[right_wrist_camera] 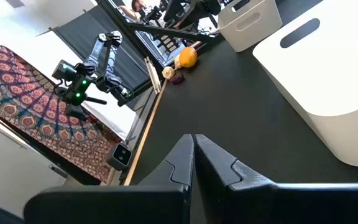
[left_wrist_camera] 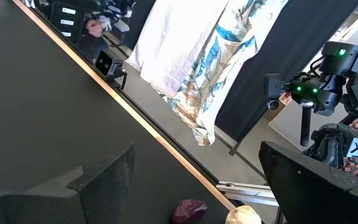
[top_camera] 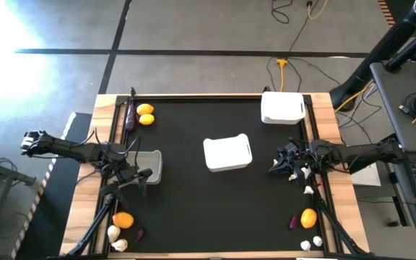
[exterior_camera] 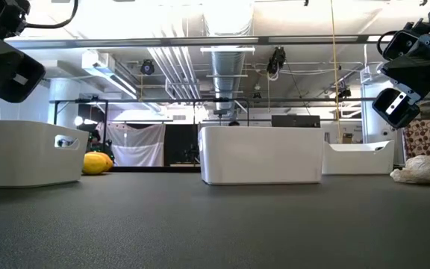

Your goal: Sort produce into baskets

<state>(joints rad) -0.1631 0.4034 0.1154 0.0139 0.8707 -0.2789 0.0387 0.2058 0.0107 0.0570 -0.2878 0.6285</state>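
Three white bins stand on the black mat: one at the left [top_camera: 150, 165], one in the middle [top_camera: 227, 153], one at the far right [top_camera: 282, 107]. My left gripper [top_camera: 143, 180] hangs open and empty beside the left bin's near side. In its wrist view [left_wrist_camera: 204, 186] a purple piece [left_wrist_camera: 188, 210] and a garlic bulb [left_wrist_camera: 242, 215] lie ahead. My right gripper [top_camera: 274, 167] is shut and empty, right of the middle bin [right_wrist_camera: 328, 81], fingertips together [right_wrist_camera: 193, 149]. An eggplant [top_camera: 129, 114] and two lemons [top_camera: 146, 114] lie at the far left.
An orange [top_camera: 123, 220], garlic bulbs [top_camera: 116, 238] and a purple piece [top_camera: 140, 234] lie near left. An orange [top_camera: 308, 217], a purple piece [top_camera: 293, 221] and garlic [top_camera: 311, 243] lie near right. Several garlic bulbs [top_camera: 302, 182] lie by the right gripper. A wooden rim [top_camera: 215, 96] frames the mat.
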